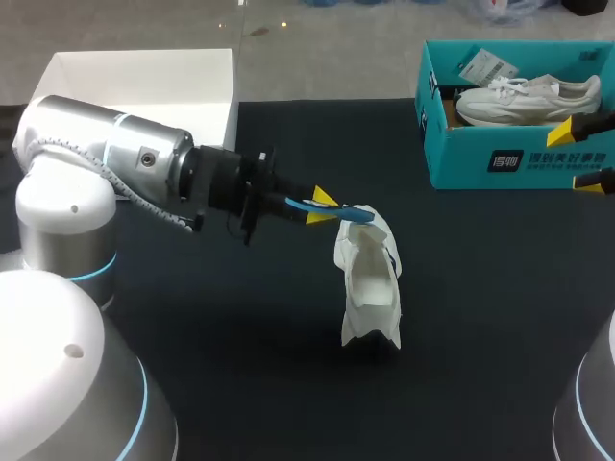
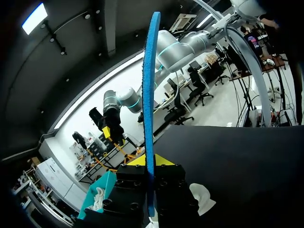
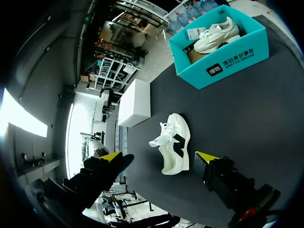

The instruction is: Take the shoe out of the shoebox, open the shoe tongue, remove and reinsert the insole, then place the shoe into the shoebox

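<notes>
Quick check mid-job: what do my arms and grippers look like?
Left arm: silver-white rounded cylinders, glowing blue joint rings, a braided grey cable, black wrist. Left gripper and right gripper: black bodies, two fingers with bright yellow wedge tips.

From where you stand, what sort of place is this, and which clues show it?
Probably a robotics test bench: a black table, the left gripper holding a blue insole by a white shoe, and a teal shoebox.

We log left arm [image 1: 106,158]: silver-white shell, blue light ring [image 1: 96,272] | wrist [image 1: 226,182]: black, grey braided cable [image 1: 144,204] | left gripper [image 1: 325,206]: black body, yellow tips.
</notes>
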`<state>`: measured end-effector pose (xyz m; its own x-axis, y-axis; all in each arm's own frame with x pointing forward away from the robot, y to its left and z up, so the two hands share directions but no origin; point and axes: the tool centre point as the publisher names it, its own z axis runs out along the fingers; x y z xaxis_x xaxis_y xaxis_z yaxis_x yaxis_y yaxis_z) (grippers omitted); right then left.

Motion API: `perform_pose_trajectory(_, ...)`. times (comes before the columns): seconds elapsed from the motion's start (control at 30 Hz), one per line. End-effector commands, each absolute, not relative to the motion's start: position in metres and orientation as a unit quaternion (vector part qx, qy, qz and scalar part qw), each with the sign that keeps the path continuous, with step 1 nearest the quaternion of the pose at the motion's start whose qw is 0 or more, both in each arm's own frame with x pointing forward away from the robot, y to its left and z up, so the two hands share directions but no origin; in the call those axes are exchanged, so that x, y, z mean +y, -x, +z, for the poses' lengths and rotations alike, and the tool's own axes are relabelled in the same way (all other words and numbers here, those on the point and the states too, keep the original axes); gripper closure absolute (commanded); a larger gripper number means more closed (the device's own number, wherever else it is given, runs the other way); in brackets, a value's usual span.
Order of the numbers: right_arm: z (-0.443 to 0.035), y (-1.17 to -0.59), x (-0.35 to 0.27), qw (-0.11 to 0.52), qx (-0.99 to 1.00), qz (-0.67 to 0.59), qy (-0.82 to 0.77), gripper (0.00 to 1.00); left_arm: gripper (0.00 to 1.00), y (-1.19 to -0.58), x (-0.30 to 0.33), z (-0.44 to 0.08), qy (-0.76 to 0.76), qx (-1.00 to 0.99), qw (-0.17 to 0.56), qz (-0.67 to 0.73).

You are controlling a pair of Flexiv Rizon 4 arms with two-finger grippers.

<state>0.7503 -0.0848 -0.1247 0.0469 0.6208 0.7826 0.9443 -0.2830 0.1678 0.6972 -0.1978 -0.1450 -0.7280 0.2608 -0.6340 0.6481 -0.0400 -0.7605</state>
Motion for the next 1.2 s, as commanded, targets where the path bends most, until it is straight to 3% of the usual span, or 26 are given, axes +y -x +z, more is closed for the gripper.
perform_pose_trajectory(0.03,-0.125,-0.750,-0.084,0.202,-0.563,-0.397,0.696,0.00,1.00,-0.698,-0.199,-0.145,-0.337,0.677,0.150,-0.637)
perform_pose_trajectory(0.37,-0.125,-0.750,-0.084,0.202,-0.563,-0.397,0.696,0.00,1.00,-0.698,-0.199,-0.145,-0.337,0.677,0.150,-0.637)
perform_pose_trajectory(0.6,-0.125,-0.750,-0.084,0.202,-0.563,-0.397,0.696,0.00,1.00,-0.688,-0.200,-0.192,-0.351,0.702,0.123,-0.608)
perform_pose_trajectory(0.87,-0.125,-0.750,-0.084,0.202,-0.563,-0.397,0.696,0.00,1.00,-0.679,-0.212,-0.238,-0.354,0.710,0.139,-0.592)
perform_pose_trajectory(1.2,-0.125,-0.750,-0.084,0.202,-0.563,-0.397,0.696,0.00,1.00,-0.679,-0.215,-0.242,-0.353,0.713,0.144,-0.588)
